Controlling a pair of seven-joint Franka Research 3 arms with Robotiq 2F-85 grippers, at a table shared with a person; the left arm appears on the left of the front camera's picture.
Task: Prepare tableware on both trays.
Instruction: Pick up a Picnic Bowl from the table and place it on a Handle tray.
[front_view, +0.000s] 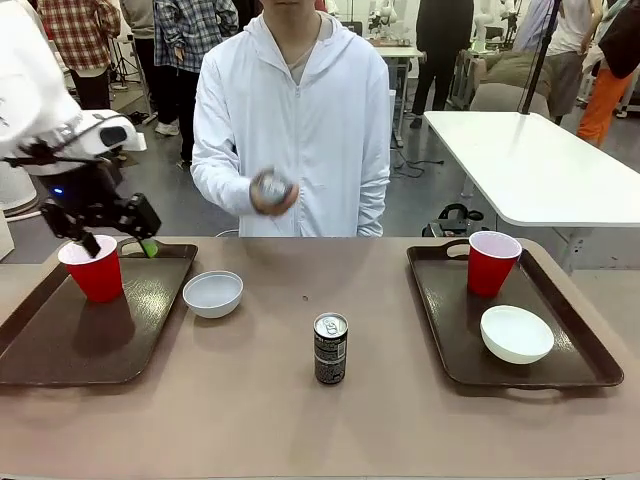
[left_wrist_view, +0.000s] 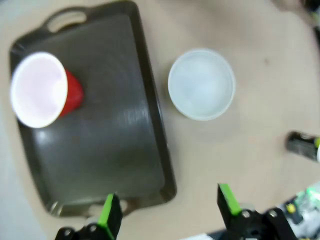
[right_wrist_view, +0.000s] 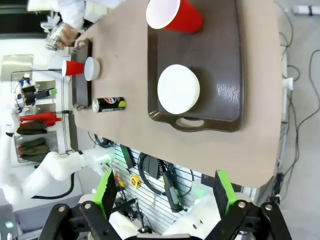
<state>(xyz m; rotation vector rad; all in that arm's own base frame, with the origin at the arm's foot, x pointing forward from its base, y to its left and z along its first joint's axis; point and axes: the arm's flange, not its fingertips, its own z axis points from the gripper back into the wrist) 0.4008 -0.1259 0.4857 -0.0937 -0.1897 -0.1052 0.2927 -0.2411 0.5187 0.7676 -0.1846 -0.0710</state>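
Note:
The left tray (front_view: 90, 340) carries a red cup (front_view: 93, 268); my left gripper (front_view: 120, 245) hovers open off to the side of that cup. A white bowl (front_view: 213, 293) sits on the table beside this tray, and a black can (front_view: 331, 348) stands mid-table. On the right tray (front_view: 450, 320) are a second red cup (front_view: 492, 262) and a bowl (front_view: 516, 333). The person's hand holds another can (front_view: 270, 188). The left wrist view shows the tray (left_wrist_view: 110, 135), cup (left_wrist_view: 42, 90) and bowl (left_wrist_view: 201, 84) beyond the empty gripper (left_wrist_view: 169, 207). My right gripper (right_wrist_view: 164, 192) is open, high and clear of the right tray (right_wrist_view: 220, 55).
The person stands at the table's far side, behind the middle. A white table (front_view: 540, 160) stands farther back on the right. Bare tabletop lies between the two trays around the can (right_wrist_view: 110, 104).

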